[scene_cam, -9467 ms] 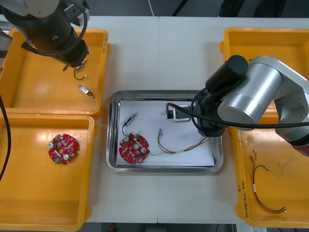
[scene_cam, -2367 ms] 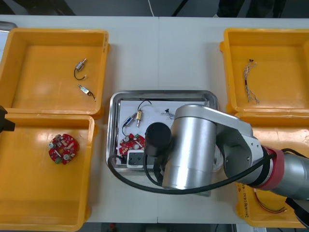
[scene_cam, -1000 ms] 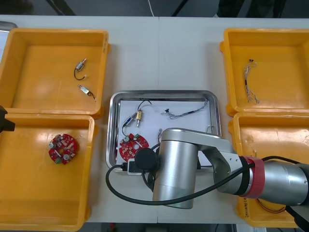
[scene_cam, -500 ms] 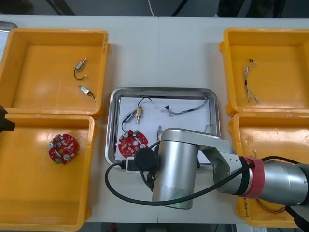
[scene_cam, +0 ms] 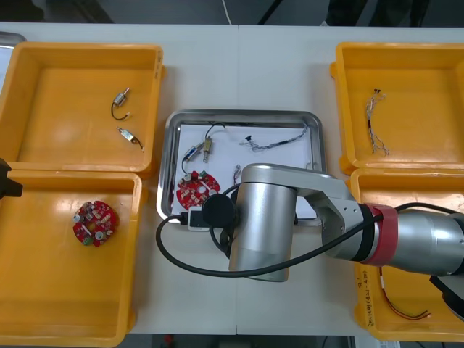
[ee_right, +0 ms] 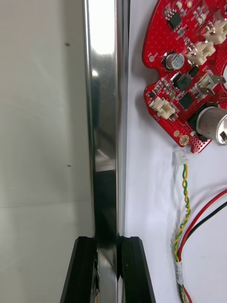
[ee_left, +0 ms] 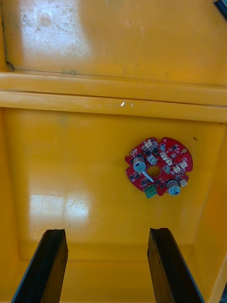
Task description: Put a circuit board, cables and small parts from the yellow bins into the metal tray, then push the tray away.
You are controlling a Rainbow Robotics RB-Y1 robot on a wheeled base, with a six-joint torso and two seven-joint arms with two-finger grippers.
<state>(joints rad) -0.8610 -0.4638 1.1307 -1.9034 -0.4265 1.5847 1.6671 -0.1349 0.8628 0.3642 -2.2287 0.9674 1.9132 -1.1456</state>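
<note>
The bins (scene_cam: 65, 138) are yellow. The tray (ee_right: 103, 94) is shiny silver, white inside. Its circuit board (ee_right: 187, 80) is red; one cable (ee_right: 187, 201) twists yellow and green. The worktop (scene_cam: 239, 72) is pale grey.

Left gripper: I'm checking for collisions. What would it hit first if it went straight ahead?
Probably the floor of the yellow bin, just short of the red circuit board; the open left gripper points into that bin. Depth is unclear.

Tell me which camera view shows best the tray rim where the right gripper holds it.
The right wrist view: the right gripper clamps the rim of the metal tray between its fingers. In the front view the right arm covers that spot. The left wrist view has the open left gripper above a yellow bin with a circuit board.
</note>
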